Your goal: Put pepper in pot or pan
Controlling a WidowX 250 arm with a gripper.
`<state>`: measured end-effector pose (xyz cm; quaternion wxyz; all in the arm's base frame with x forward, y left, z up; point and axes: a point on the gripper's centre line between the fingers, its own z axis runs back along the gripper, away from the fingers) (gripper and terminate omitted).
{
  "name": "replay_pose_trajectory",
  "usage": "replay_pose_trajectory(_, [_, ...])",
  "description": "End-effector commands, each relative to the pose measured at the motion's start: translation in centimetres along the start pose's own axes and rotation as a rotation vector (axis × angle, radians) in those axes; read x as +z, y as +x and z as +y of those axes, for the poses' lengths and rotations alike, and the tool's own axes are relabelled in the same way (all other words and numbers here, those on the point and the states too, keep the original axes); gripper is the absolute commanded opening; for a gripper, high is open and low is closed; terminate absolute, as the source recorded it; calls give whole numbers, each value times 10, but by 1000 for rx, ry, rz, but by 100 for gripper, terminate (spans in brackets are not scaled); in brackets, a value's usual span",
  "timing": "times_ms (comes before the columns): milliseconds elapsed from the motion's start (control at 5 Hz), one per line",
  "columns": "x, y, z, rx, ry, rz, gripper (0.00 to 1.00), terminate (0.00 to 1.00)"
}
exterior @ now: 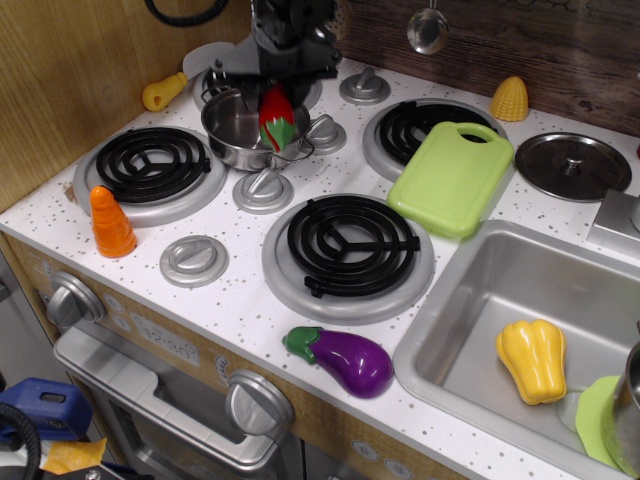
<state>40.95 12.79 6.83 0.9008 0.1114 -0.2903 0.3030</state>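
One pepper (276,117), clamped in the jaws, hangs over the pot (240,130) near its right rim.

A toy kitchen is showing: coil burners (351,243) sitting left of the steel sink (470,300), oven knobs (257,403) below.

Purple eggplant (345,358) with green top lies on the speckled white bench (230,300) near the front edge, just before the front right burner (348,243). Orange carrot (110,222) stands upright at the left, beside the front left burner (150,163). Green cutting board (452,176) rests partly over the rear right burner. Dark grey lid (572,165) sits flat to its right. Yellow corn (509,99) at the back wall. Yellow bell pepper (534,360) lies in the sink (480,290). Ladle (428,30) hangs above.
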Motion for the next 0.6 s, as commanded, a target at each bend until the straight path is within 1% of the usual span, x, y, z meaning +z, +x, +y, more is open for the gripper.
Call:
replay_pose_trajectory(0, [0,36,7,-17,-46,-38,100,0])
replay_pose_trajectory(200, [0,36,7,-17,-46,-38,100,0])
replay_pose_trajectory(400, [0,36,7,-17,-46,-38,100,100])
